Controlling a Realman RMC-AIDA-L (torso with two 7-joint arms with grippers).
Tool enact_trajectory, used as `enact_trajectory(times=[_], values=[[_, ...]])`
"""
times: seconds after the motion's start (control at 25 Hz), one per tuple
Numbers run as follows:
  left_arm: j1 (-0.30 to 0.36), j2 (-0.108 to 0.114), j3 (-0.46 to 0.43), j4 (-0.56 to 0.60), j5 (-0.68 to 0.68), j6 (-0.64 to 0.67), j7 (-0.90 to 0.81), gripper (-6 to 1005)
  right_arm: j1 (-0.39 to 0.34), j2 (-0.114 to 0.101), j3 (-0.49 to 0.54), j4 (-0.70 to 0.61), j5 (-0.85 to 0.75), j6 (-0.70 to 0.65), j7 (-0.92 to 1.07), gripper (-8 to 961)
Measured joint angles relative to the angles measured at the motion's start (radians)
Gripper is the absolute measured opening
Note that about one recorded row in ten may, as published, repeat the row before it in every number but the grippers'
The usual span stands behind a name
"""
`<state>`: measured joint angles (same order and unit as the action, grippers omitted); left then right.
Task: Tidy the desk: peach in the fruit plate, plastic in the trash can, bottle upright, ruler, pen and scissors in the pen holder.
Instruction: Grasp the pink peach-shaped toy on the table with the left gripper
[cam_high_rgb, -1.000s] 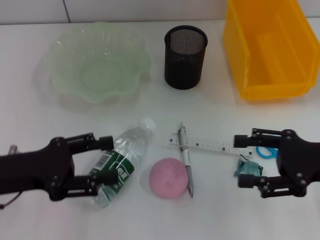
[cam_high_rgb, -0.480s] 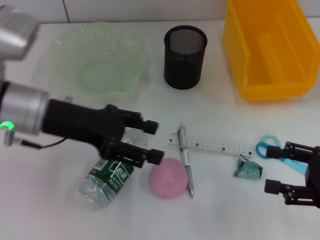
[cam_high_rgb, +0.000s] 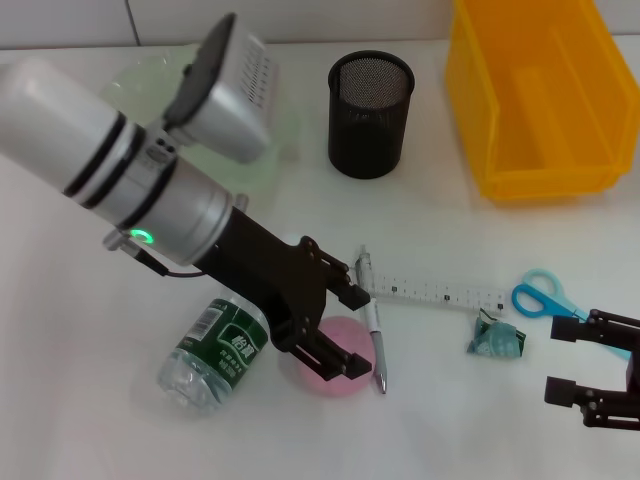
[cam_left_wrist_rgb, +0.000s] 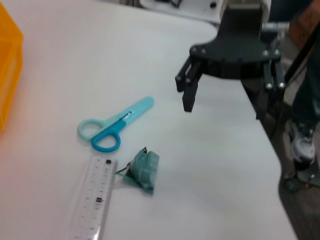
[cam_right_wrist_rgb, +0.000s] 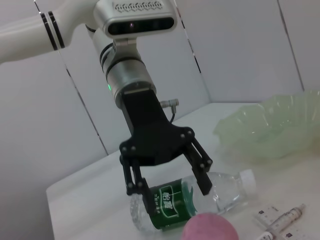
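Over the pink peach (cam_high_rgb: 333, 356), my left gripper (cam_high_rgb: 338, 325) hangs with its fingers spread wide and nothing between them, one finger over the fruit, the other past its back edge, and not yet touching it as far as I can tell. A second ago these same fingers straddled the bottle (cam_high_rgb: 214, 352); they have since swung across, and the bottle lies on its side just beside me, untouched and not yet stood up. That shift tells me the peach comes first: the next move is to drop, close on it and carry it back to the green fruit plate (cam_high_rgb: 280, 140), which sits behind my arm.

Farther out, the pen (cam_high_rgb: 372, 318) lies just beside the peach and crosses one end of the ruler (cam_high_rgb: 440, 293). Past the ruler's other end sit the crumpled plastic (cam_high_rgb: 497, 337) and the blue scissors (cam_high_rgb: 540, 299). My right gripper (cam_high_rgb: 598, 368) has pulled away from them to the near edge of the desk, fingers apart and empty. The black pen holder (cam_high_rgb: 371, 101) and the yellow trash can (cam_high_rgb: 530, 95) wait at the back, nothing yet in either that I can see.
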<state>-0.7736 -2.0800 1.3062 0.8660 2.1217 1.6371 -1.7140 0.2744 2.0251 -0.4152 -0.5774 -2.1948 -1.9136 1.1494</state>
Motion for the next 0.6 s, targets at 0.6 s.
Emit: enact_trajectory(times=[0.6], values=[[0.050, 0.000, 0.224, 0.005, -0.019, -0.232, 0.018, 750, 0.007, 0.009, 0.003, 0.007, 0.000, 0.008, 0.001, 804]])
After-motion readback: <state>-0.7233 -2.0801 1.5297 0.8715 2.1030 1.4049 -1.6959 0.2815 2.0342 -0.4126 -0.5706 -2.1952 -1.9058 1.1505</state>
